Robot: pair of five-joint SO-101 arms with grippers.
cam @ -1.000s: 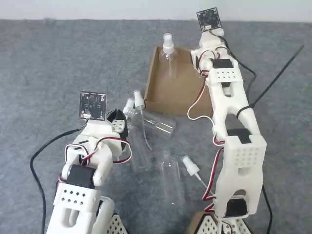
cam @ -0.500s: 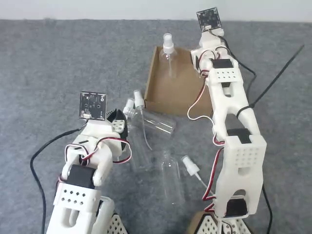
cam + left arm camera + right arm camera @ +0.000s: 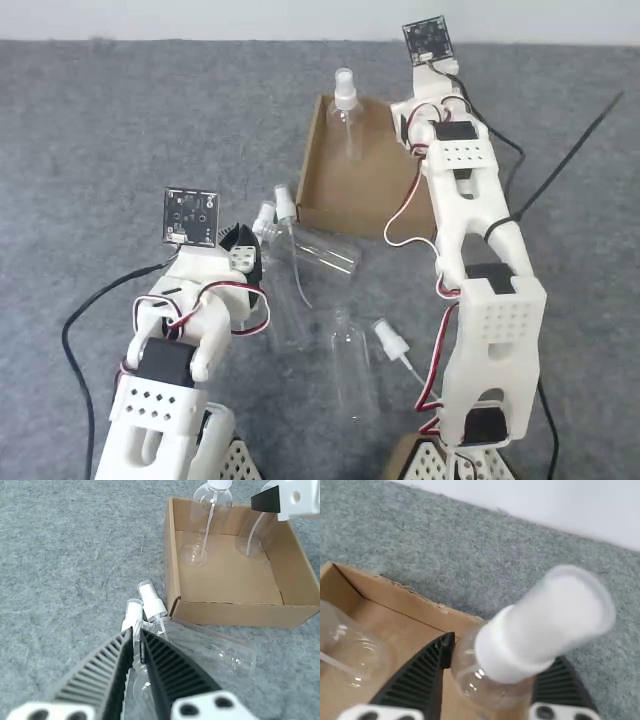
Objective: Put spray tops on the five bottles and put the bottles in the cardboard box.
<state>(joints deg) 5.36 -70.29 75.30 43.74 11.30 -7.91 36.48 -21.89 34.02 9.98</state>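
Capless bottle (image 3: 352,372) and loose spray top (image 3: 392,343) on grey carpet (image 3: 150,120)

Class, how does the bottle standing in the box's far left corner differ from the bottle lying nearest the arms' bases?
The boxed bottle stands upright; the near bottle lies on its side. The boxed bottle wears a spray top; the near bottle's neck is bare. The boxed bottle sits in the cardboard box; the near bottle on the carpet. Both are clear.
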